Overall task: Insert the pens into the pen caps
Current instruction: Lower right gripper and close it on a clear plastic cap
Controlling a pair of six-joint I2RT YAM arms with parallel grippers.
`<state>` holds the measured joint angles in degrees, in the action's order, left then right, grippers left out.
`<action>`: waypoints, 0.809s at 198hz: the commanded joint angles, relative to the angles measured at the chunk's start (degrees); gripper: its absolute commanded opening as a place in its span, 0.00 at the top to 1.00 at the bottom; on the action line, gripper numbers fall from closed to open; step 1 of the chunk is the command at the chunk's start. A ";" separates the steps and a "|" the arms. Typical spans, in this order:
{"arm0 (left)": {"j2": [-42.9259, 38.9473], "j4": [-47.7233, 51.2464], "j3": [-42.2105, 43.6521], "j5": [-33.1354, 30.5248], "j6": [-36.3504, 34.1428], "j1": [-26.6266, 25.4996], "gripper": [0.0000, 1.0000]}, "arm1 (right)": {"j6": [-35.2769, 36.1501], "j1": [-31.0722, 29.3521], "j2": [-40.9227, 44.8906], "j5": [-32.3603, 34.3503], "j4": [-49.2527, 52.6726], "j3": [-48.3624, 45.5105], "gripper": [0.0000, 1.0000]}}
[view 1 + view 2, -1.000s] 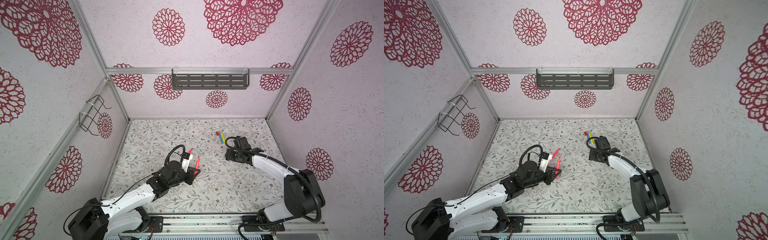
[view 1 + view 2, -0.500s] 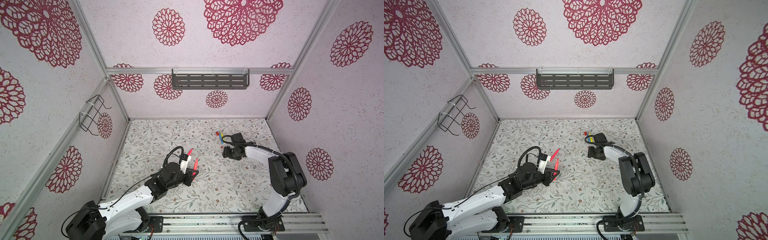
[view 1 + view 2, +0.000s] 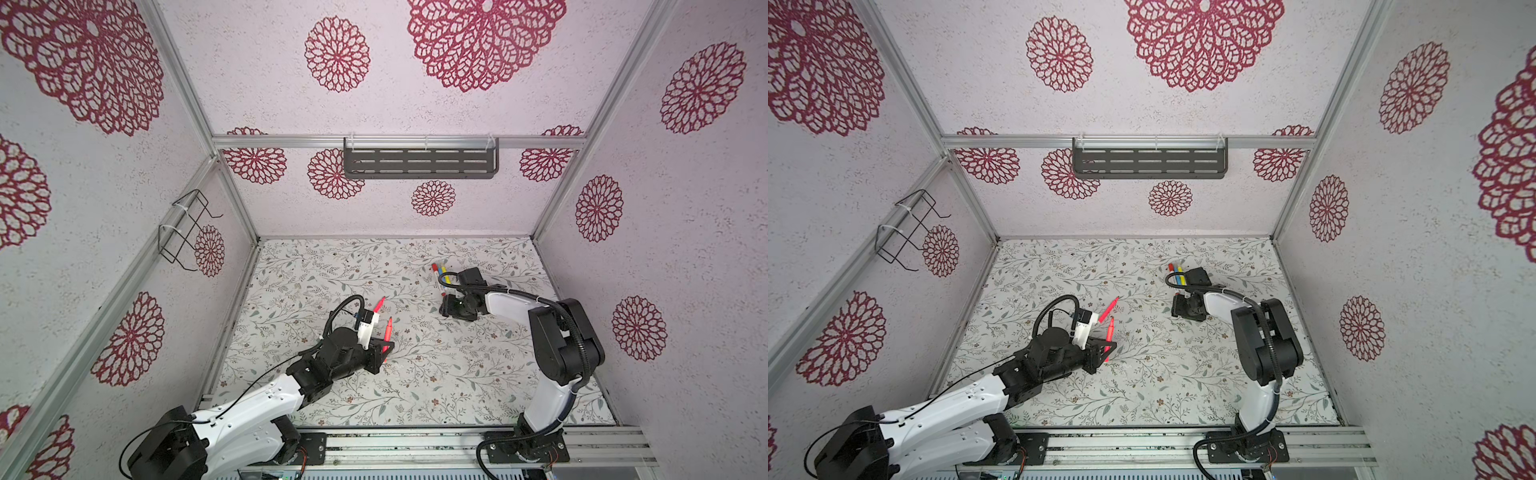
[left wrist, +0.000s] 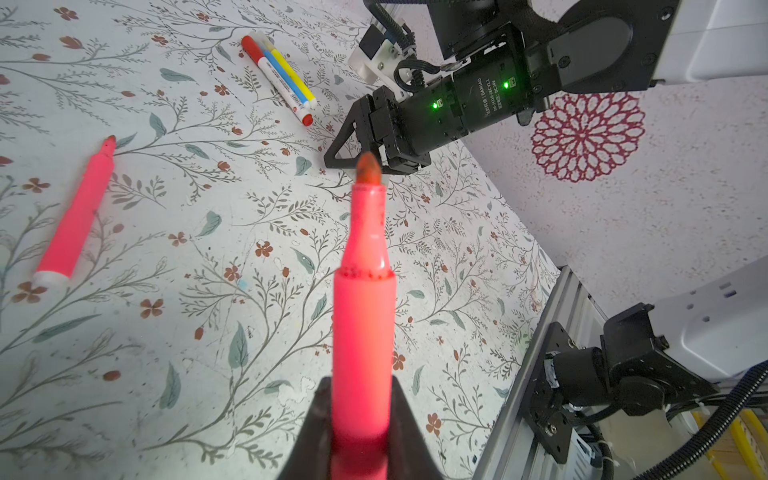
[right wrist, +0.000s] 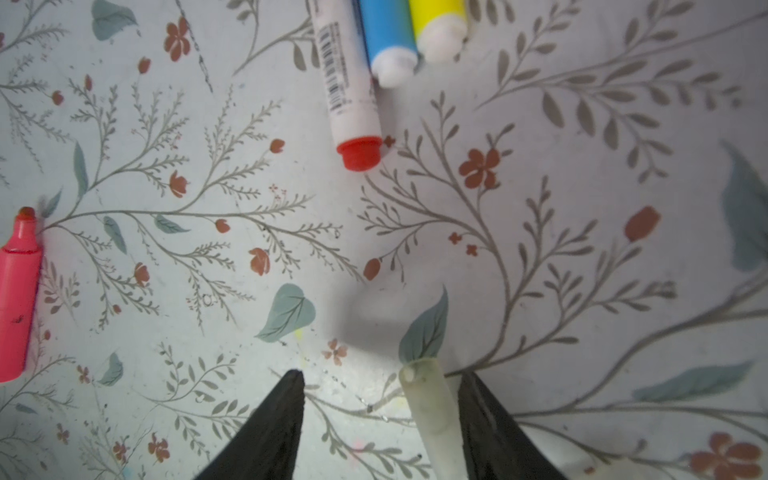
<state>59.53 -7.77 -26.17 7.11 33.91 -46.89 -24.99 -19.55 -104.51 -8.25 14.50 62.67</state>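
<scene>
your left gripper (image 4: 359, 399) is clamped on a pink pen (image 4: 363, 316), tip pointing away from it. your right gripper (image 5: 382, 374) has its jaws apart, a clear cap (image 5: 430, 411) between them, resting against one.

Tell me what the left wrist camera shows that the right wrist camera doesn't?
Left wrist only: the held pink pen, uncapped, in the shut left end effector, and the right arm seen from outside. Right wrist only, plainly: a clear cap between the open fingers of the right end effector, beside one finger. Both: the loose pink pen on the floral table, and the white, blue and yellow pens side by side.
</scene>
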 commanded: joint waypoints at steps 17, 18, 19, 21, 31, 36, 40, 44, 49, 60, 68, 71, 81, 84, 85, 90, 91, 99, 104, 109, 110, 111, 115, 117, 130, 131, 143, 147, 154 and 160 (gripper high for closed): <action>-0.15 -0.44 0.11 -0.15 -0.34 -0.51 1.00 | 0.74 -1.16 -0.56 0.69 -0.08 0.34 0.39; -0.13 -0.42 0.09 -0.12 -0.34 -0.54 1.00 | 0.78 -1.18 -0.63 0.78 -0.04 0.43 0.39; -0.12 -0.46 0.08 -0.06 -0.34 -0.55 1.00 | 0.80 -1.18 -0.66 0.82 0.02 0.52 0.39; -0.12 -0.46 0.07 -0.08 -0.34 -0.54 1.00 | 0.88 -1.19 -0.75 0.92 0.20 0.69 0.39; -0.10 -0.47 -0.01 -0.05 -0.36 -0.52 1.00 | 1.39 -1.56 -1.30 0.95 0.91 1.57 0.39; -0.11 -0.41 -0.02 -0.08 -0.34 -0.57 1.00 | 1.60 -1.79 -1.52 0.96 1.03 2.01 0.39; -0.15 -0.45 0.05 -0.04 -0.34 -0.55 1.00 | 1.78 -1.96 -1.76 0.93 1.25 2.36 0.39; -0.12 -0.48 0.07 -0.07 -0.34 -0.57 1.00 | 1.91 -2.12 -1.92 0.94 1.38 2.72 0.39; -0.17 -0.42 0.03 -0.07 -0.34 -0.57 1.00 | 2.20 -2.32 -2.20 0.91 1.56 3.16 0.39; -0.21 -0.42 0.03 -0.13 -0.36 -0.54 1.00 | 2.57 -2.81 -3.02 1.04 2.00 4.21 0.39; -0.22 -0.36 0.03 -0.09 -0.34 -0.52 1.00 | 2.68 -3.11 -3.60 0.96 2.27 4.99 0.38; -0.20 -0.39 -0.02 -0.11 -0.34 -0.56 1.00 | 2.76 -3.19 -3.78 0.84 2.33 5.22 0.38; -0.20 -0.19 -0.06 -0.25 -0.46 -0.52 1.00 | 2.93 -3.72 -4.56 0.60 2.61 6.01 0.38; -0.29 -0.07 -0.10 -0.26 -0.46 -0.56 1.00 | 3.01 -3.80 -4.67 0.53 2.68 6.22 0.38; -0.29 -0.06 -0.06 -0.26 -0.44 -0.56 1.00 | 2.97 -3.86 -4.75 0.52 2.74 6.27 0.38; -0.36 0.01 -0.04 -0.22 -0.49 -0.57 1.00 | 3.02 -4.12 -4.97 0.52 2.88 6.52 0.38; -0.37 -0.02 -0.03 -0.24 -0.50 -0.57 1.00 | 3.02 -4.15 -5.03 0.52 2.94 6.55 0.38; -0.66 0.13 -0.02 -0.26 -0.50 -0.54 1.00 | 2.97 -4.59 -5.17 0.67 3.05 6.75 0.38; -0.73 0.22 0.01 -0.39 -0.46 -0.57 1.00 | 2.77 -4.78 -5.11 0.85 3.05 6.63 0.39; -0.91 0.21 0.12 -0.48 -0.50 -0.56 1.00 | 2.66 -5.01 -4.96 0.95 2.90 6.43 0.39; -0.95 0.26 0.18 -0.50 -0.50 -0.56 1.00 | 2.62 -5.08 -4.94 0.95 2.86 6.38 0.39; -0.97 0.28 0.22 -0.47 -0.51 -0.57 1.00 | 2.60 -5.11 -4.88 0.91 2.88 6.30 0.39; -1.14 0.28 0.32 -0.55 -0.51 -0.57 1.00 | 2.42 -5.27 -4.68 1.04 2.68 5.90 0.39; -1.20 0.23 0.40 -0.62 -0.51 -0.57 1.00 | 2.34 -5.31 -4.61 1.04 2.58 5.75 0.39; -1.58 0.25 0.75 -0.83 -0.59 -0.57 1.00 | 1.60 -5.80 -3.59 1.83 1.91 3.90 0.39; -1.59 0.23 0.76 -0.81 -0.59 -0.52 1.00 | 1.56 -5.87 -3.51 1.92 1.88 3.83 0.40; -1.85 0.24 0.99 -0.89 -0.50 -0.57 1.00 | 0.84 -6.44 -2.07 3.15 1.33 1.78 0.40; -1.95 0.29 1.03 -0.86 -0.51 -0.56 1.00 | 0.59 -6.68 -1.45 3.59 1.19 0.89 0.40; -2.12 0.24 1.20 -0.86 -0.34 -0.57 1.00 | 0.03 -7.07 -0.39 4.22 0.62 -0.57 0.40; -2.31 0.23 1.32 -0.85 -0.34 -0.54 1.00 | -0.41 -7.56 0.65 4.58 0.14 -1.84 0.40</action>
<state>58.48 -7.68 -25.85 6.83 33.89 -46.89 -23.66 -25.76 -107.33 -6.39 12.62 65.36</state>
